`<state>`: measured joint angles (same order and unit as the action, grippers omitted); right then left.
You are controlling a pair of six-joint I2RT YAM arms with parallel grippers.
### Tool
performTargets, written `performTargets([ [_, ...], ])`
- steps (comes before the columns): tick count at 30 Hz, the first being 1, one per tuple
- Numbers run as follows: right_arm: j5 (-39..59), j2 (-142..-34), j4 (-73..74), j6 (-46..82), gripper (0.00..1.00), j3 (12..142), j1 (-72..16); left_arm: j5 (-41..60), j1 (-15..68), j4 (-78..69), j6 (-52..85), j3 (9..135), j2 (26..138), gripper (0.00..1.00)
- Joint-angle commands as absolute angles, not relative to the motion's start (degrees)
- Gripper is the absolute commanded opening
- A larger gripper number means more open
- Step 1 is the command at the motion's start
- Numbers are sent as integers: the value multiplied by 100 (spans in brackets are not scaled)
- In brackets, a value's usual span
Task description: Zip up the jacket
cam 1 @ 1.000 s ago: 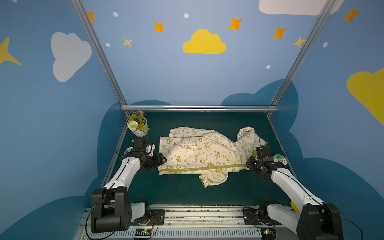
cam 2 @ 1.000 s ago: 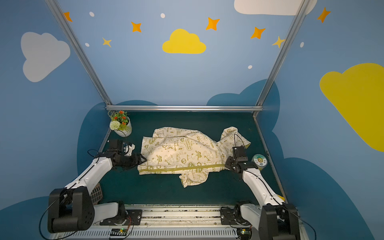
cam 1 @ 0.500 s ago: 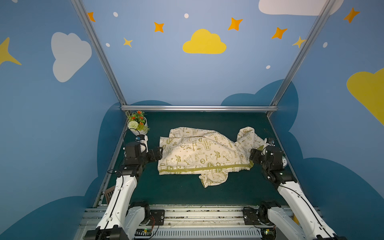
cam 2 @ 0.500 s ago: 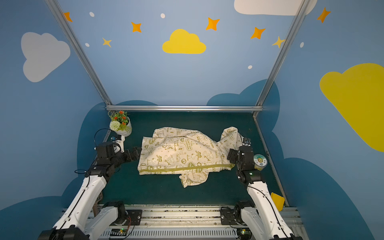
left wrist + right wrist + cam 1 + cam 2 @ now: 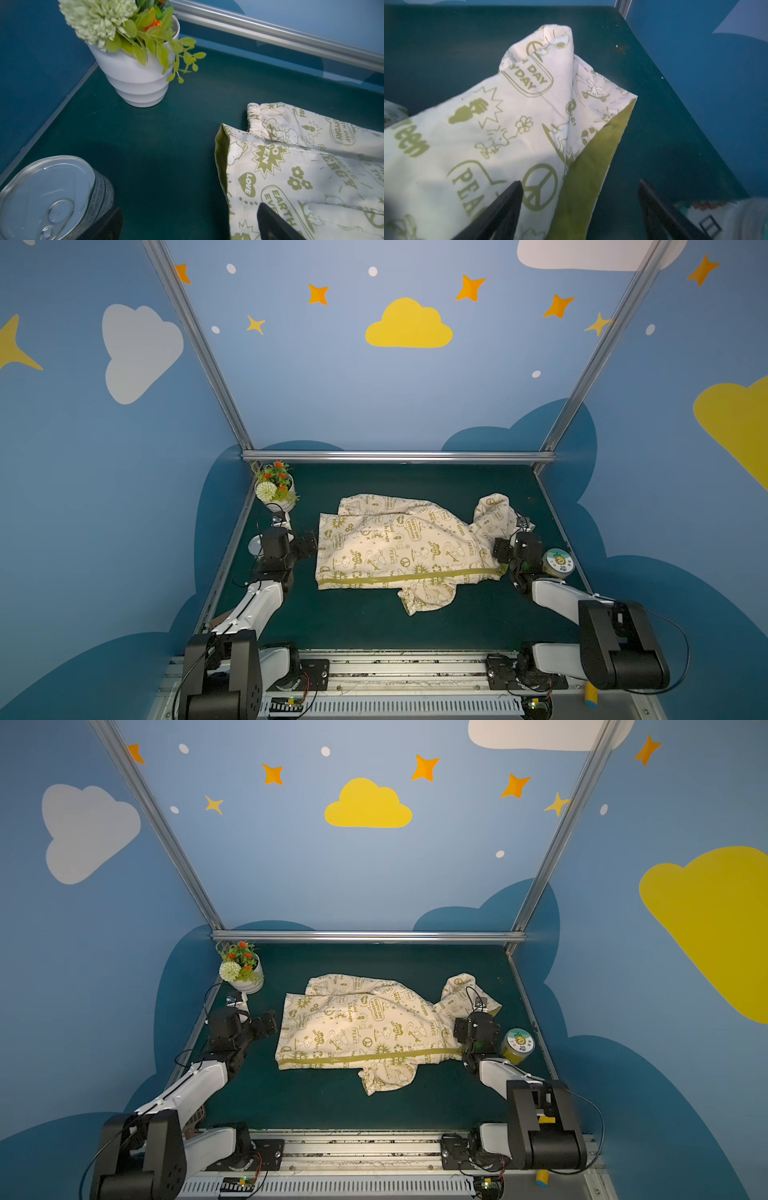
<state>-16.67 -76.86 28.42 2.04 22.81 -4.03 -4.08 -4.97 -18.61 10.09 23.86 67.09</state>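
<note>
Left pincer (image 5: 308, 544): jaws at full spread, nothing held. In the left wrist view one finger (image 5: 270, 222) hangs over the hem, contact not discernible

Right pincer (image 5: 501, 551): jaws wide apart, nothing clamped, with the hood end of the garment lying below and between them

Jacket (image 5: 399, 549): flat on the middle of the desk (image 5: 374, 635), hem toward the left edge, hood toward the right edge, one sleeve (image 5: 428, 599) pointing at the near edge

Zipper strip (image 5: 407, 577): runs along the near side of the body from hem to collar and looks joined all along. The slider is too small to make out

Step in hand, by judgement: closure looks finished, so what is left is release and retreat
- Lift the fingers straight up off the cloth before swinging away, so neither hem nor hood is dragged and the strip is not pulled askew
- The left arm should mind the tin can (image 5: 47, 197) at the left edge and the flower pot (image 5: 276, 493) in the far left corner
- The right arm should mind the lidded jar (image 5: 559, 563) at the right edge

Views compared:
- Top views: only these give the whole strip and both arms, and the can is mostly hidden behind the left arm
- Left wrist view: adds the can's ring-pull lid and an elastic cuff (image 5: 254, 116)
- Right wrist view: adds the yellow-green lining (image 5: 593, 155) turned out at the hood
- Neither wrist view shows the strip
</note>
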Motion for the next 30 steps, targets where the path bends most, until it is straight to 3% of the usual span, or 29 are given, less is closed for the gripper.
performTargets([
  [1,-1122,-7624,3742,49,87,2192,-339,-230,-488,-3514,917,1900,6883,100],
  [6,-434,-8155,5576,-102,87,1555,-379,72,-270,-5211,194,1422,7620,100],
  [10,-211,-8911,6105,-439,87,1726,-537,928,-249,-4891,-174,1847,8148,100],
  [12,-241,-8759,5673,-436,87,1837,-562,1187,-179,-4780,-400,2028,8417,100],
  [17,-115,-8767,5201,-340,87,2091,-458,73,-180,-5139,60,2195,8991,100],
  [20,-176,-8786,5062,-244,88,2158,-406,71,-198,-4457,68,2363,8775,100],
  [30,-246,-8771,4920,-123,88,2230,-346,35,-184,-4563,79,2337,8801,100],
])
